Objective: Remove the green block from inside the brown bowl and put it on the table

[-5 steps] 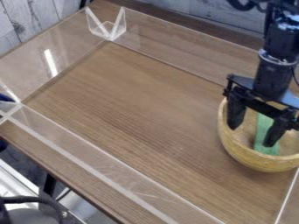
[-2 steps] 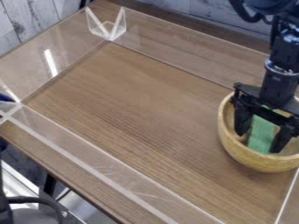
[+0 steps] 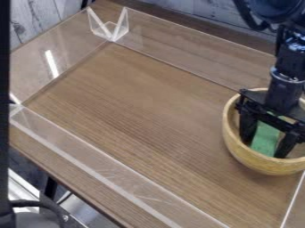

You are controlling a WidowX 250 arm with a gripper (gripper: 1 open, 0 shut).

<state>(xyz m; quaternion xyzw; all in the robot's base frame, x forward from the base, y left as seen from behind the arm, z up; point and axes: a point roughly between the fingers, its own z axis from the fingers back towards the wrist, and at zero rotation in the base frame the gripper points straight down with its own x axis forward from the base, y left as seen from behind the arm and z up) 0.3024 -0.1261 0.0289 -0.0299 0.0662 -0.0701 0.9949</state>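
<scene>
Gripper (image 3: 269, 135) spread wide and pointing straight down into the brown bowl (image 3: 236, 149), one finger on either side of the green block (image 3: 268, 141), which sits inside the bowl near its middle; nothing pinched yet. Best sunk until the fingertips reach the block's lower half, kept clear of the thick rim, centred so both pads meet the long flat faces together; then closed gently, lifted straight up above the rim, and carried over to bare table (image 3: 131, 98).

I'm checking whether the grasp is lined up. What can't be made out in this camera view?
- Green block: partly hidden by the gripper fingers; contact can't be told.
- Brown bowl: far rim hidden behind the gripper.
- Table: cut off by the right edge.
</scene>
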